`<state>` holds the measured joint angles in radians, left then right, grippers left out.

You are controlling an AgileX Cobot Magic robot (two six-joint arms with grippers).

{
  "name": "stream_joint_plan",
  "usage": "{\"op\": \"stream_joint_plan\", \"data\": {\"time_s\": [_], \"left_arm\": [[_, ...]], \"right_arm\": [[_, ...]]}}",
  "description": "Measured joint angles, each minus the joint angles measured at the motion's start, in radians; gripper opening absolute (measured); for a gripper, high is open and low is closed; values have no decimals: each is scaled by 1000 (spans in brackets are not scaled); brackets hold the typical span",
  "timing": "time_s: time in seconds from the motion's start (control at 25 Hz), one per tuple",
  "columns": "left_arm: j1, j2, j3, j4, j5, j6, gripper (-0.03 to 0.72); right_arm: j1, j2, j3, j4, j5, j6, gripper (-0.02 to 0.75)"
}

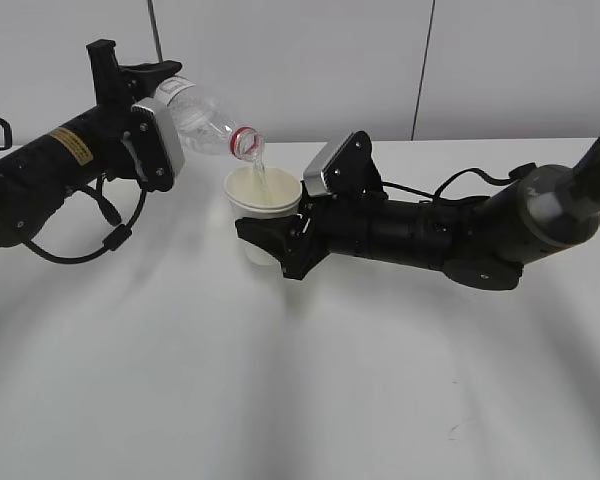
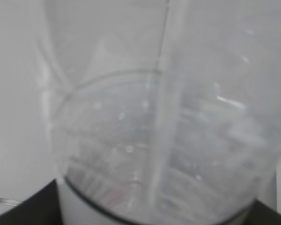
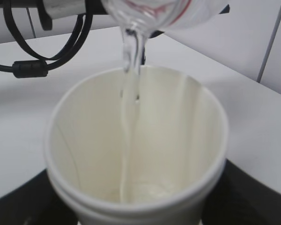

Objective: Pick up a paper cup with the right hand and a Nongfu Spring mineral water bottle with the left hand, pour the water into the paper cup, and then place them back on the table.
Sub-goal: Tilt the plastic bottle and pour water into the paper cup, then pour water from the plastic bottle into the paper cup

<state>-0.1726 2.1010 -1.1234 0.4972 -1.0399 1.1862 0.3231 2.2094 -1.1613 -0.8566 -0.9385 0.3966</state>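
On the left, the left hand (image 1: 145,120) has its fingers closed round the body of the Nongfu Spring mineral water bottle (image 1: 205,118), lifted off the tabletop (image 1: 280,380) and tipped with its mouth down towards the right. A thin stream of the water (image 3: 130,93) falls from that mouth into the paper cup (image 1: 264,215), directly below. Further right, the right hand (image 1: 280,240) grips the cup's upper wall, fingers partly spread to its width. Picking up is done and pouring is under way, little water collected; righting the bottle and setting both down remain
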Motion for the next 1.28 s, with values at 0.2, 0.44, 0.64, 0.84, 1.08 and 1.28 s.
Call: {"op": "stream_joint_plan", "data": {"time_s": [0.2,0.44,0.64,0.84,1.08,1.28], "left_arm": [[0,0,0,0,0,1,396],[0,0,0,0,0,9,396],[0,0,0,0,1,15,396],[0,0,0,0,6,28,396],[0,0,0,-3,10,35,396],[0,0,0,-4,14,50,396]], "right_arm": [[0,0,0,0,0,-11,482],[0,0,0,0,0,-37,482],[0,0,0,0,-2,-52,482],[0,0,0,0,-6,-81,482],[0,0,0,0,-6,-94,482],[0,0,0,0,-6,-100,482]]}}
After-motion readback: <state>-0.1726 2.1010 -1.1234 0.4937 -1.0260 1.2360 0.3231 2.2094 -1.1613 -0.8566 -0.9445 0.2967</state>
